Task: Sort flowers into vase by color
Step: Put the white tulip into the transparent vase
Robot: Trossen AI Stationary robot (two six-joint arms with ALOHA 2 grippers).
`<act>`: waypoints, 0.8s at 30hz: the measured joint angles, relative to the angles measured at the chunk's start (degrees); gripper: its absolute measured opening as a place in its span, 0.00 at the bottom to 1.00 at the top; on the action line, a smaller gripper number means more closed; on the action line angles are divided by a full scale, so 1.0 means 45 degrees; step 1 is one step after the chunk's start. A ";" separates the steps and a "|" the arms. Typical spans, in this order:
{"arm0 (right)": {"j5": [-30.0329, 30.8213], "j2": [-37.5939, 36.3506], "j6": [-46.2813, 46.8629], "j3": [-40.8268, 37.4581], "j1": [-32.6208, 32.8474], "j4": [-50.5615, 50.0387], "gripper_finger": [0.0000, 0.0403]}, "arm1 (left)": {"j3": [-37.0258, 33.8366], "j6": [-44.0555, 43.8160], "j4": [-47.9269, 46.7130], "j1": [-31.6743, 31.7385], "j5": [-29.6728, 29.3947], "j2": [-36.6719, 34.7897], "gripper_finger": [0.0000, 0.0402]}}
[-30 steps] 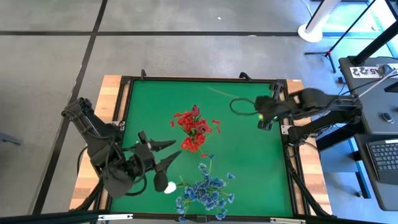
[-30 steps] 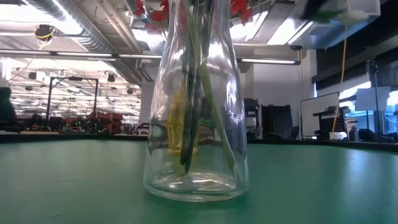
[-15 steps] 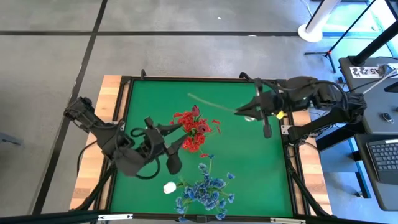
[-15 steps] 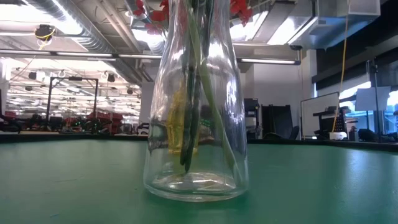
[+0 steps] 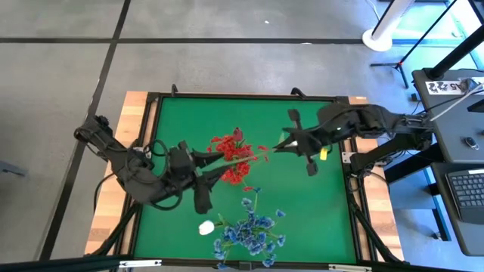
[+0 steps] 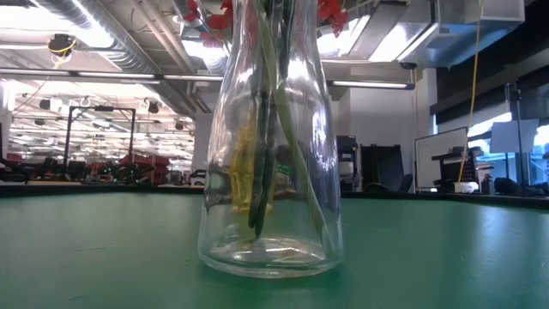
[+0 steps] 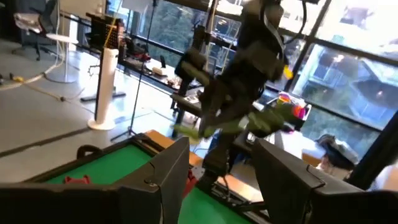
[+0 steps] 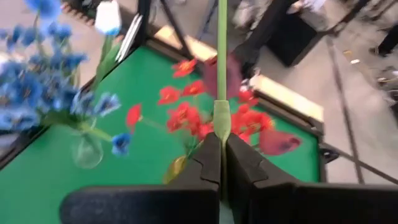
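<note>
A glass vase [image 6: 270, 172] of red-blossom sprays [image 5: 236, 159] stands mid-table. A second vase [image 8: 87, 150] near the near edge holds blue sprays [image 5: 249, 233] and a white bud [image 5: 206, 227]. My right gripper [image 5: 283, 143] hovers just right of the red sprays, shut on a long green stem [image 8: 222, 43] that reaches over the red blossoms toward my left gripper. A yellow bit [image 7: 300, 112] shows beside the right gripper. My left gripper [image 5: 212, 180] is open just left of the red vase, facing the right arm. Whether the stem's end touches it, I cannot tell. My right gripper pinches the thin green stem [image 8: 222, 121] between its two fingertips [image 8: 210, 155], with the fingers lying along it. It comes in roughly level from the table's right. The stem is lifted clear and sticks out ahead, over the red blossoms.
The green mat ends in a black frame [image 5: 348, 189] with wooden boards outside it. Bare mat lies right of the vases [image 5: 310, 211] and along the far edge [image 5: 227, 113]. The room's floor and stands show beyond the table.
My right gripper has moved from the table's right edge toward the red vase, staying shut on the stem. The stem has swung round and now points left over the red blossoms. My left gripper has moved from the near left toward the red vase, staying open.
</note>
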 joint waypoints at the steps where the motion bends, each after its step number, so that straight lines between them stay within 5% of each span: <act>1: -0.0164 0.0088 -0.0128 -0.0001 0.0000 -0.0155 0.01 | 0.0000 -0.0241 -0.0152 -0.0003 0.0026 -0.0106 0.43; 11: -0.0742 0.0385 -0.1155 -0.0015 0.0000 -0.1537 0.01 | 0.0010 -0.4020 -0.3668 -0.0347 -0.0026 -0.0754 0.43; 24: -0.0742 0.0595 -0.2185 -0.0010 0.0000 -0.2820 0.01 | 0.0010 -0.5196 -0.4322 -0.0338 -0.0059 -0.0754 0.43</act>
